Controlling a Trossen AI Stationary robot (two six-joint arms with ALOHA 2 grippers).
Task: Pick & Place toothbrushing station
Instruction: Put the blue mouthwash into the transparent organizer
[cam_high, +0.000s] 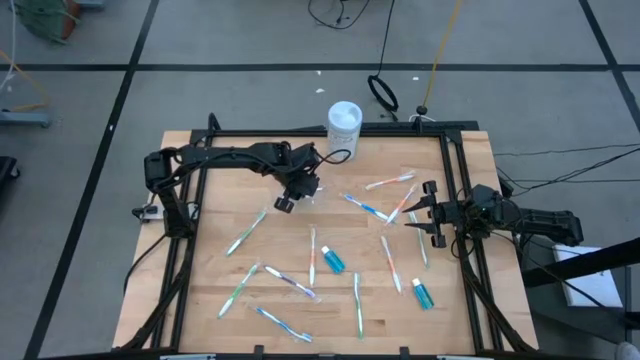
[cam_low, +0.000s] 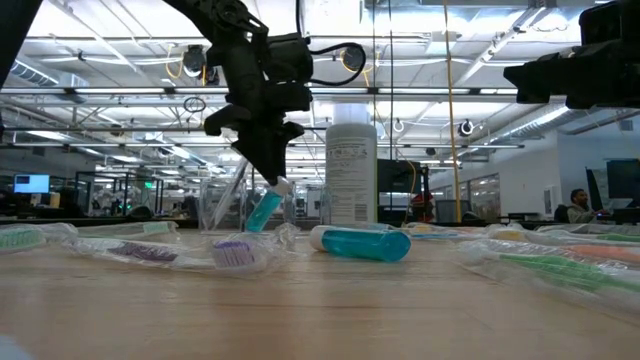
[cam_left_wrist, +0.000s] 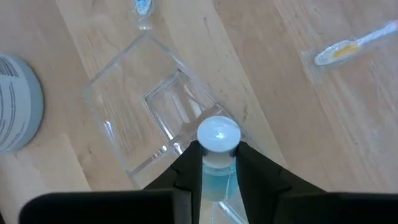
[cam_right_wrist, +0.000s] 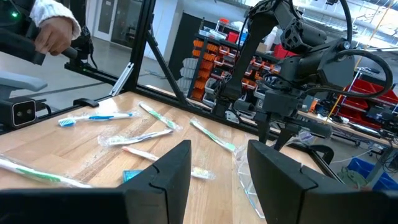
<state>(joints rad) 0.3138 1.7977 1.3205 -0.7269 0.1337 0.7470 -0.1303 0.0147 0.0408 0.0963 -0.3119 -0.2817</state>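
My left gripper (cam_high: 303, 191) is shut on a small blue toothpaste tube (cam_low: 264, 209) just above the clear plastic cup (cam_left_wrist: 155, 99), which stands upright on the table. Whether the tube's lower end is inside the cup, I cannot tell. My right gripper (cam_high: 421, 212) is open and empty, held level above the table's right part, pointing left; it also shows in its wrist view (cam_right_wrist: 217, 180). Several pastel toothbrushes (cam_high: 247, 233) and two more blue tubes (cam_high: 333, 261) (cam_high: 422, 293) lie flat on the wood. My left gripper pinches the tube between its two fingers just behind the white cap (cam_left_wrist: 218, 135), which sticks out past the fingertips. The fingers come from above, slanting down. The tube hangs tilted below them, clear of the table, with its blue body (cam_low: 258, 215) lowest.
A taller white cylindrical container (cam_high: 344, 125) stands at the table's far edge, close behind the cup. A blue tube (cam_low: 365, 243) and wrapped brushes (cam_low: 150, 250) lie near the front. A black frame (cam_high: 455, 170) borders the table. A person's hand (cam_right_wrist: 53, 31) shows beyond the table.
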